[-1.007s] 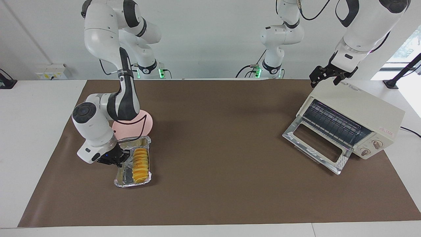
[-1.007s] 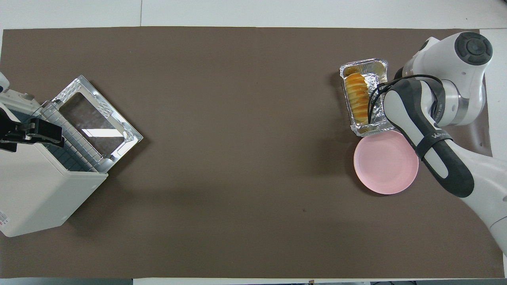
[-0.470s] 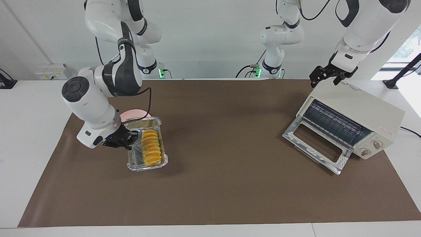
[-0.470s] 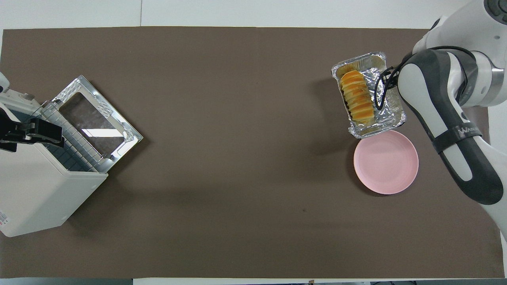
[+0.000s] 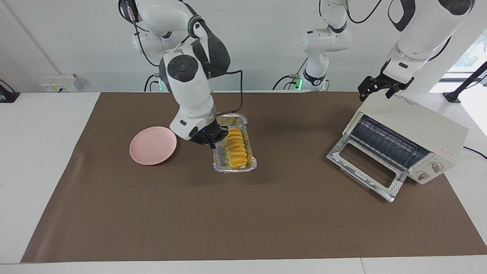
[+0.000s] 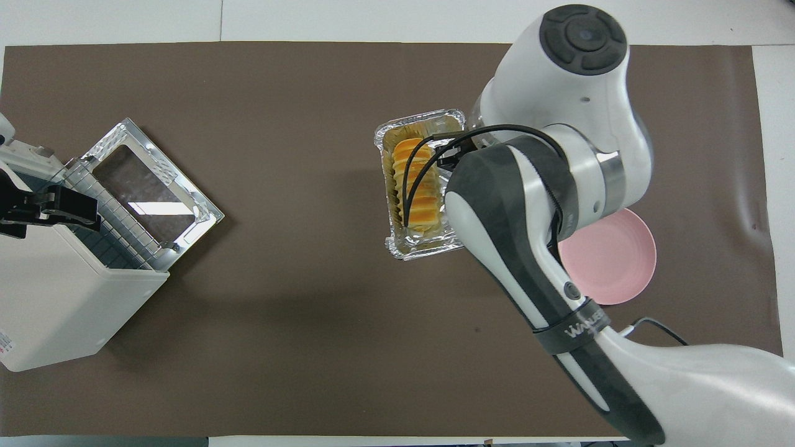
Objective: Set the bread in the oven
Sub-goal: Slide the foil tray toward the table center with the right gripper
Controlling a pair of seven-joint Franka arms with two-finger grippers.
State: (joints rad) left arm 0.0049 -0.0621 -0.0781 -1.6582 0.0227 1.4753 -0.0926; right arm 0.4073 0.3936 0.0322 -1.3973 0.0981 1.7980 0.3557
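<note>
Desk (image 5: 45,125): white top, most of it covered by a brown mat (image 5: 243,224) with a few creases at the right arm's end.
Room: pale plain wall at the robots' end; a wall socket box (image 5: 61,83) on it toward the right arm's end; a bright window edge (image 5: 471,53) toward the left arm's end; a dark stand foot (image 5: 452,97) on the desk there.
Arm bases: green lights show at both bases, at the desk edge.
Right gripper (image 5: 214,140): raised over the middle of the mat, fingers pinched on the side wall of the foil tray (image 5: 235,169), the tray hanging clear of the mat with a shadow under it.
Bread (image 5: 236,148): golden, ridged, lying lengthwise inside the held foil tray, so up in the air with it; seen in the overhead view (image 6: 417,186) crossed by the arm's cable.
Pink plate (image 5: 153,145): flat on the mat, toward the right arm's end, well apart from the tray, bare.
Oven (image 5: 414,125): cream-white, at the left arm's end, turned slantwise toward the desk's middle; glass door (image 5: 365,167) dropped open and resting low over the mat, wire rack (image 5: 384,142) visible inside, two knobs (image 5: 430,171) on its front.
Left gripper (image 5: 378,88): waiting over the oven's top corner nearer the robots, jaws spread wide, holding nothing.
</note>
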